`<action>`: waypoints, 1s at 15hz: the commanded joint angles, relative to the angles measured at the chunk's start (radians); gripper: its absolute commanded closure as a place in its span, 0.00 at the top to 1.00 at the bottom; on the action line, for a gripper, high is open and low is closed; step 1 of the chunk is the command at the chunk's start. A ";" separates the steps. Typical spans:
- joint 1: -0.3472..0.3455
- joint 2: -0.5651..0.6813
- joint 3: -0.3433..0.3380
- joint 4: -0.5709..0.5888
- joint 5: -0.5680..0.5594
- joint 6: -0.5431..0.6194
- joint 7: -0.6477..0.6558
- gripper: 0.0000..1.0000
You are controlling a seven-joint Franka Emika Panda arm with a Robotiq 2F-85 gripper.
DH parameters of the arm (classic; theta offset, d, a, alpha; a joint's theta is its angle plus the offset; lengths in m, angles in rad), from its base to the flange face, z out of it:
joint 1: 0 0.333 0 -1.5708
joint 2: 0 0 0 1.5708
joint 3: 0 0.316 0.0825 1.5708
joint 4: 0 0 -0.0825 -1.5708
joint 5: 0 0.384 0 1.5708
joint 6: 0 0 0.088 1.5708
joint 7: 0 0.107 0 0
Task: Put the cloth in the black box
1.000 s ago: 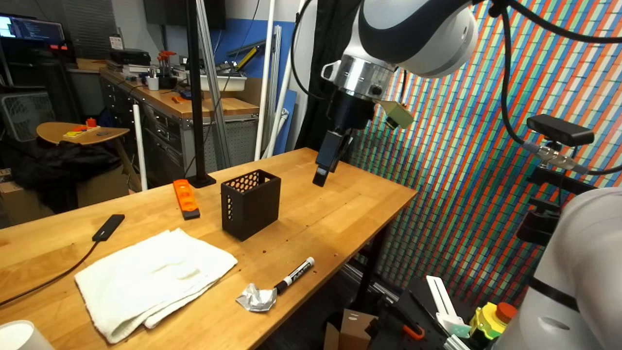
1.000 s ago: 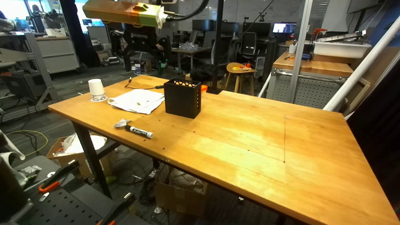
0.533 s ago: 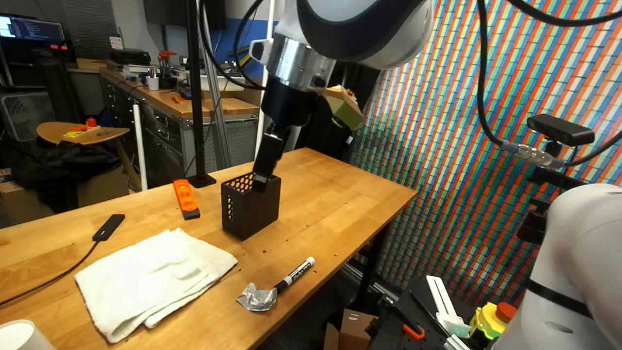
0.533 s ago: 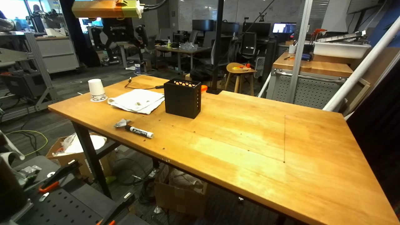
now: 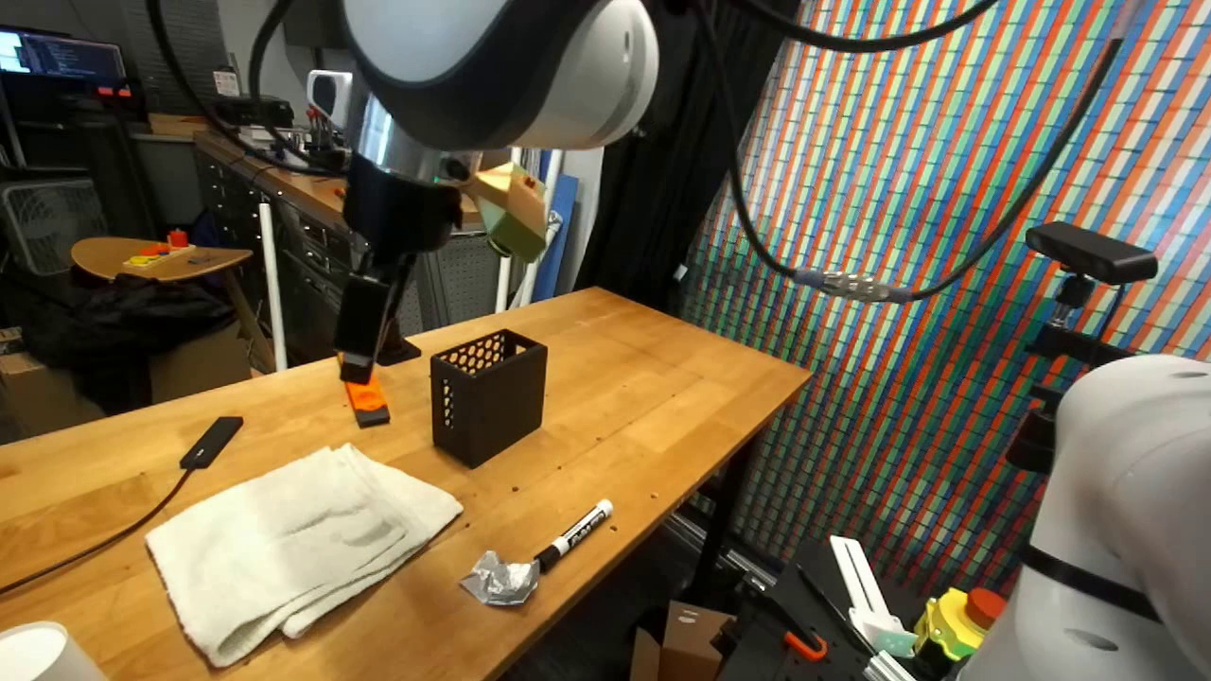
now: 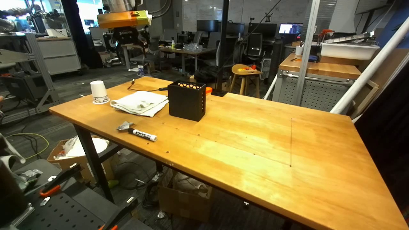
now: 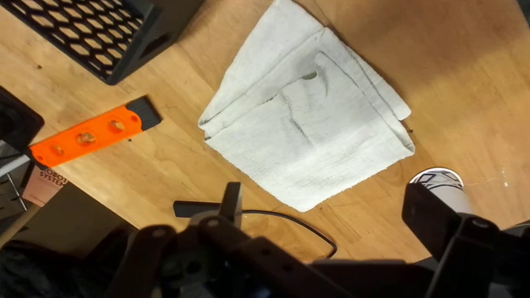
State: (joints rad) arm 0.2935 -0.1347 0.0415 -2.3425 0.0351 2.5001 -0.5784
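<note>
A white folded cloth lies flat on the table in both exterior views (image 5: 303, 539) (image 6: 140, 102) and in the middle of the wrist view (image 7: 306, 111). The black box, open-topped with honeycomb holes, stands upright beside it in both exterior views (image 5: 487, 407) (image 6: 186, 101). It also shows at the top left of the wrist view (image 7: 172, 31), partly cut off. My gripper (image 7: 325, 192) is open and empty, its fingers wide apart. In both exterior views the gripper (image 5: 358, 369) (image 6: 127, 51) is high above the table, apart from cloth and box.
An orange level (image 5: 367, 397) lies near the black pole's base (image 5: 395, 353). A black hub (image 5: 210, 443) with a cable lies beyond the cloth. A white paper cup (image 6: 99, 91) stands near the cloth. A marker (image 5: 574, 534) and crumpled foil (image 5: 501, 579) lie near the table edge.
My gripper has swept from over the table past the box toward the cloth's side, staying raised and open. The cloth, box and other objects have not moved.
</note>
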 commanded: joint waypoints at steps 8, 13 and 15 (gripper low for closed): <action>-0.108 0.493 0.125 0.282 -0.026 0.139 -0.050 1.00; -0.153 0.661 0.174 0.351 -0.041 0.131 -0.035 1.00; -0.164 0.688 0.187 0.336 -0.045 0.115 -0.023 1.00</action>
State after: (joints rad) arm 0.1602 0.5034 0.1933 -2.0332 0.0146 2.6362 -0.6182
